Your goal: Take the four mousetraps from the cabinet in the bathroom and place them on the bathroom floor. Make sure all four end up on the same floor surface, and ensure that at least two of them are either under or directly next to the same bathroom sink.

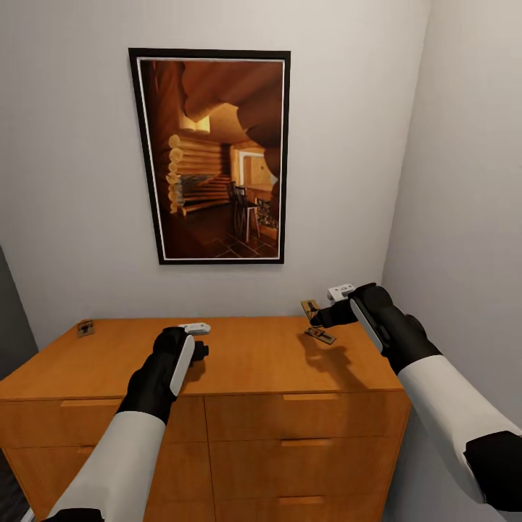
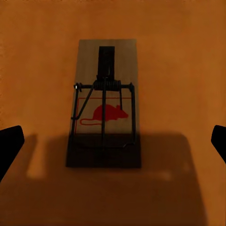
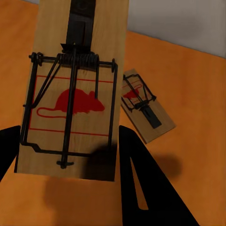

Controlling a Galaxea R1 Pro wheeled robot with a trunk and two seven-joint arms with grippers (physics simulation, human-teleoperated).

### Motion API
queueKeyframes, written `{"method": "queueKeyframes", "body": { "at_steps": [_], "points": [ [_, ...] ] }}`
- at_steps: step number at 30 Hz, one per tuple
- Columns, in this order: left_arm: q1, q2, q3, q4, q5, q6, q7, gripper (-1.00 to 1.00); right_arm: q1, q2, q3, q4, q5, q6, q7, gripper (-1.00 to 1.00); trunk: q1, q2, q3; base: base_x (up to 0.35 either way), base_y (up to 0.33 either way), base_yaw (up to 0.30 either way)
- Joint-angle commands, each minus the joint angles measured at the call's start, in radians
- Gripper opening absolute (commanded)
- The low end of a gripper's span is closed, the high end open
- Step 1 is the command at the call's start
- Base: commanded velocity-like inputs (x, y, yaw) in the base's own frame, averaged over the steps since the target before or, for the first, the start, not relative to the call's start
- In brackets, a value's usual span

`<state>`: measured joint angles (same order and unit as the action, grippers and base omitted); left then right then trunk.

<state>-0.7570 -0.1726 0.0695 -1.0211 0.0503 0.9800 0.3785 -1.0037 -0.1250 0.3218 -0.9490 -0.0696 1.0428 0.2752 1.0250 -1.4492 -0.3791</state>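
From the head view, the cabinet [image 1: 239, 362] stands against the wall under a framed picture [image 1: 212, 156]. The right tool [image 1: 324, 313] holds one trap [image 1: 310, 309] lifted off the top, with a second trap [image 1: 320, 335] lying flat just below it. A third trap [image 1: 85, 328] sits at the far left corner. The left tool [image 1: 199, 341] hangs low over the middle of the top. In the left wrist view, a fourth trap [image 2: 104, 103] lies flat on the wood between the tool's dark fingertips [image 2: 9, 146], which stand wide apart and clear of it. In the right wrist view, the fingers [image 3: 141, 183] are clamped on the raised trap [image 3: 75, 89]; the lying trap [image 3: 143, 104] rests beyond it. By my judgement the task is barely begun: one trap is lifted, three remain on the cabinet, and none is on the floor.
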Motion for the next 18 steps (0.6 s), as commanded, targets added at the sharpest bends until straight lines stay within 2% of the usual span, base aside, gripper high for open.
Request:
{"method": "queueKeyframes", "body": {
  "at_steps": [1,18],
  "points": [
    [-0.001,-0.001,0.002,-0.002,0.005,0.003,0.005,1.00,-0.001,-0.001,0.003,-0.001,-0.010,0.004,-0.004,-1.00,0.000,-0.001,-0.001,0.000,0.000,0.000],
    [-0.001,0.001,0.001,-0.004,0.008,0.005,0.000,1.00,-0.001,-0.001,0.003,-0.001,-0.009,0.004,-0.004,-1.00,0.000,-0.001,-0.001,0.001,0.000,0.000]
  ]
}}
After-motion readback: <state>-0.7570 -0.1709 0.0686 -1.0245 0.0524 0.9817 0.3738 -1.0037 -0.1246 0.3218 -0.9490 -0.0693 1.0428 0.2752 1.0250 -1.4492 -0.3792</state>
